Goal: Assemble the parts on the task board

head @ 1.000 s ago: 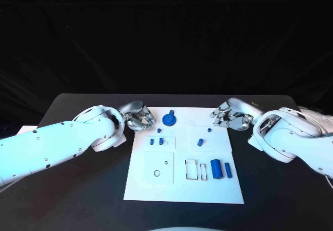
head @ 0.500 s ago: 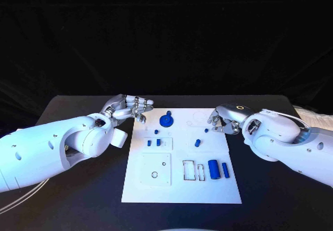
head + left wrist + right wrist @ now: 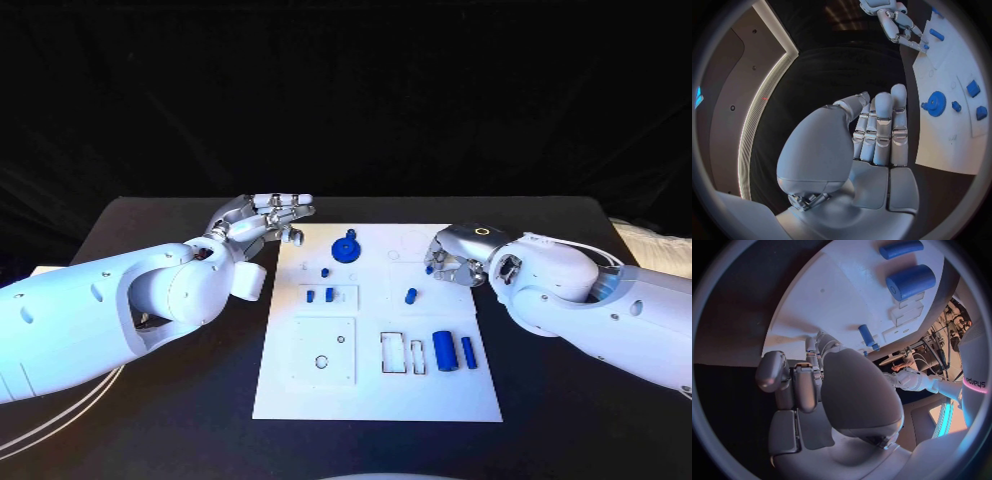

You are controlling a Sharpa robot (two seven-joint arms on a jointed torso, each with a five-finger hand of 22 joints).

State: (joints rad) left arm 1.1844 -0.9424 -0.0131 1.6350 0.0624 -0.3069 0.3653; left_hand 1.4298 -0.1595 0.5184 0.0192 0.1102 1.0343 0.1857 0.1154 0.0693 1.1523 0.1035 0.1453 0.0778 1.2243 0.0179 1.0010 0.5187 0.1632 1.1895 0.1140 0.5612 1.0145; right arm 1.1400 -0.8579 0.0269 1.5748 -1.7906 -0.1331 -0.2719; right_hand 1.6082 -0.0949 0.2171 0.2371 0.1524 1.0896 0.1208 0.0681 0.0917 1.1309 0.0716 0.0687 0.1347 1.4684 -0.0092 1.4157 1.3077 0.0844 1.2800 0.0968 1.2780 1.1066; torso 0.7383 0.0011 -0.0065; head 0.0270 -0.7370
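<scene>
Two silver hands wait at the far corners of the flat white task board (image 3: 433, 385), probably ready to start. The left hand (image 3: 265, 219) has straight fingers pressed together, holding nothing. The right hand (image 3: 464, 254) curls near a small blue peg (image 3: 431, 269); I cannot tell if it pinches it.

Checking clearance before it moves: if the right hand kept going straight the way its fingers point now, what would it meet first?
Probably the small blue peg near the task board's far right; the right hand's fingertips sit right beside it. Depth is unclear, so contact can't be confirmed.
</scene>
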